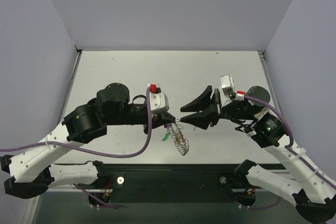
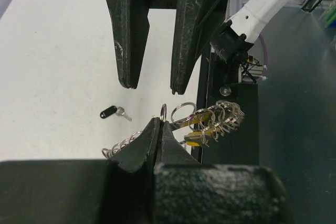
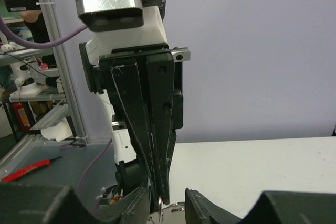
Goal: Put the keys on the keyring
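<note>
White table (image 1: 131,72) boxed in by lilac walls (image 1: 173,9). The left arm (image 1: 105,114) reaches right, and its left gripper (image 1: 170,120) is clamped on the keyring (image 1: 180,141), which dangles below it with yellow keys (image 2: 202,129) strung on. The right gripper (image 1: 182,115) faces it tip to tip, jaws parted, holding nothing. A black-headed key (image 2: 113,112) lies on the table

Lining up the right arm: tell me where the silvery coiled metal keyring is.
Top view, centre: the silvery coiled metal keyring hangs from the shut left gripper, just below the right gripper.
</note>
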`<action>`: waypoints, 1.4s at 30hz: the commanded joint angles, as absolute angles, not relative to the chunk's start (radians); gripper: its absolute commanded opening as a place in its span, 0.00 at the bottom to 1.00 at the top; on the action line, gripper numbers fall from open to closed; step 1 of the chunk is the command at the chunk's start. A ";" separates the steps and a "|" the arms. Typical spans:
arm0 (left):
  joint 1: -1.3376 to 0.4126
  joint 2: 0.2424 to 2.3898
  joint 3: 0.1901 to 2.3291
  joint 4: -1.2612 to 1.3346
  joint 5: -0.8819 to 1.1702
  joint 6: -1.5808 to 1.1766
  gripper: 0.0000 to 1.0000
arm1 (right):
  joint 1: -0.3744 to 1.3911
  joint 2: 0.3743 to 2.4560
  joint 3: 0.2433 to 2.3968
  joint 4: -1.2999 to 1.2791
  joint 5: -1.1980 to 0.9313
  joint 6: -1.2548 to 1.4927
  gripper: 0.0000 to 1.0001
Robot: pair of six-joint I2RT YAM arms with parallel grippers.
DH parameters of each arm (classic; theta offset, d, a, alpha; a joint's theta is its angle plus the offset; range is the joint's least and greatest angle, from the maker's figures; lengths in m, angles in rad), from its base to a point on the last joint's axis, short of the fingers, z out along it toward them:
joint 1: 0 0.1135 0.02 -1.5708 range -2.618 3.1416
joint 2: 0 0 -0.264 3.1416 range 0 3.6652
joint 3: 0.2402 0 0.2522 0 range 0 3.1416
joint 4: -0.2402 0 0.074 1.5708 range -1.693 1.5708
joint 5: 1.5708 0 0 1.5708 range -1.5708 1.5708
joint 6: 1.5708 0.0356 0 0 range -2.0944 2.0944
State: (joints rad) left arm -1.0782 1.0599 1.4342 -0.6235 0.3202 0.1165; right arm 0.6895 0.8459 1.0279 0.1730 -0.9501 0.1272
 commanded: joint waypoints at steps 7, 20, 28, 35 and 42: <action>-1.075 1.042 1.502 -0.569 0.364 0.094 0.00 | 0.709 0.891 1.085 0.210 -1.011 0.126 0.23; -1.075 1.061 1.519 -0.588 0.341 0.112 0.00 | 0.718 0.865 1.078 0.195 -1.019 0.109 0.20; -1.075 1.066 1.525 -0.572 0.342 0.114 0.00 | 0.726 0.885 1.086 0.135 -1.028 0.086 0.21; -1.074 1.072 1.532 -0.565 0.345 0.118 0.00 | 0.730 0.911 1.098 0.095 -1.023 0.063 0.20; -1.075 1.062 1.532 -0.540 0.359 0.124 0.00 | 0.732 0.925 1.111 0.051 -0.999 0.038 0.04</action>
